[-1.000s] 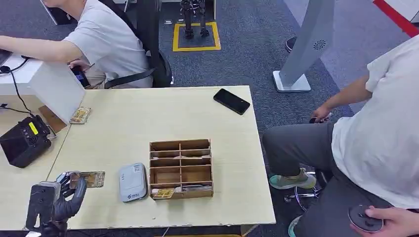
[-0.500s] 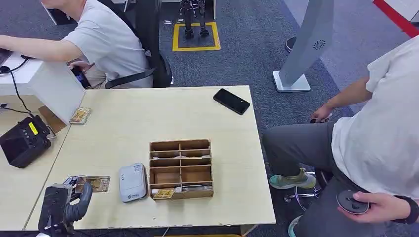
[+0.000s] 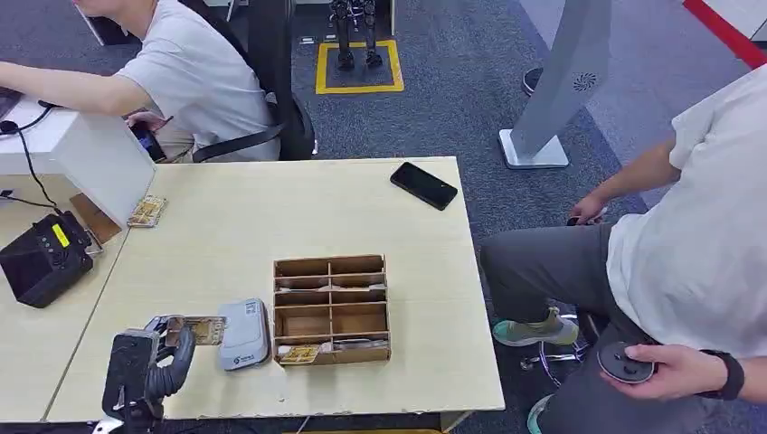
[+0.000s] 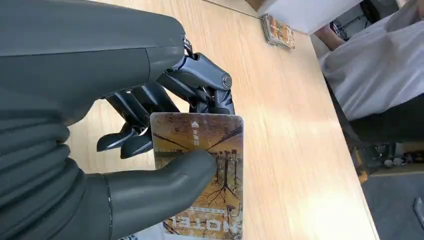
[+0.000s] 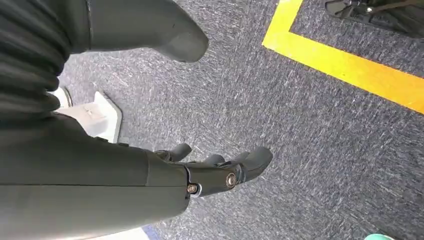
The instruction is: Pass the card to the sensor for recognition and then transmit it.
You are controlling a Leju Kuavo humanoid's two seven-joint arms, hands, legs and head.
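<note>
1. Grey and ribbed, my left robot hand (image 3: 154, 357) sits at the near left edge of the table (image 3: 235, 226), its thumb and dark fingers (image 4: 200, 80) clamped on the card (image 3: 201, 329).
2. The card (image 4: 210, 170) is brown and yellow with a bare-tree print and the word "HOTEL"; I hold it flat and low above the wood, its far end just beside the sensor (image 3: 243, 334).
3. The sensor is a pale grey rounded box lying on the table, just to the left of the wooden organiser (image 3: 332, 308).
4. The organiser's compartments hold a few cards, one lying in the front row.
5. My right robot hand (image 5: 220, 172) hangs over grey carpet (image 5: 300, 125) near a yellow floor line (image 5: 345, 67); its fingers are apart and hold nothing.
6. Further left sits a black device (image 3: 43, 259) with a yellow label.
7. Beyond it, a small stack of cards (image 3: 146, 211) lies beside a white box (image 3: 95, 163).
8. A black phone (image 3: 423, 185) lies at the far right corner of the table.
9. One person (image 3: 194, 77) sits behind the table, and another (image 3: 696, 244) sits to the right holding a round dark object.
</note>
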